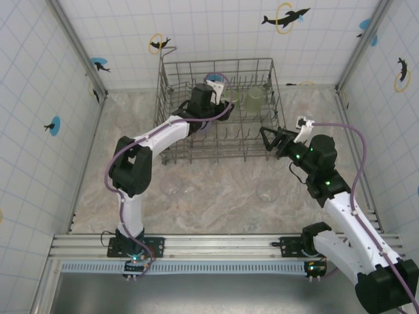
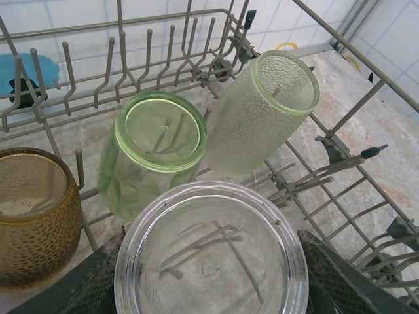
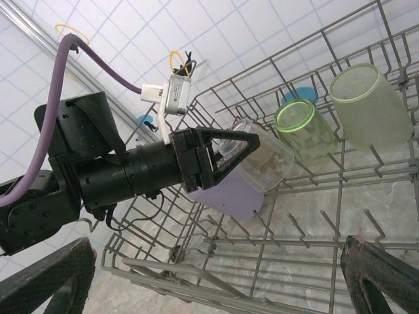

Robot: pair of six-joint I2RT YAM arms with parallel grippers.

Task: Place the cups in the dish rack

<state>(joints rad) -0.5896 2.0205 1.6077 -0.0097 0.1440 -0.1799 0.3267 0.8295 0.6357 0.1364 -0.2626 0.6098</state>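
The dish rack (image 1: 216,63) sits upper centre in the overhead view. Inside it the left gripper (image 3: 249,150) is clamped on a clear cup (image 2: 211,252). 2 green cups (image 2: 160,147) lean just above it in the wrist view, with an amber cup (image 2: 33,216) at lower left. The right gripper (image 1: 272,140), fingers wide apart, hangs at the rack's right edge. 2 loose cups (image 1: 267,191) stand on the table (image 1: 216,190) below.
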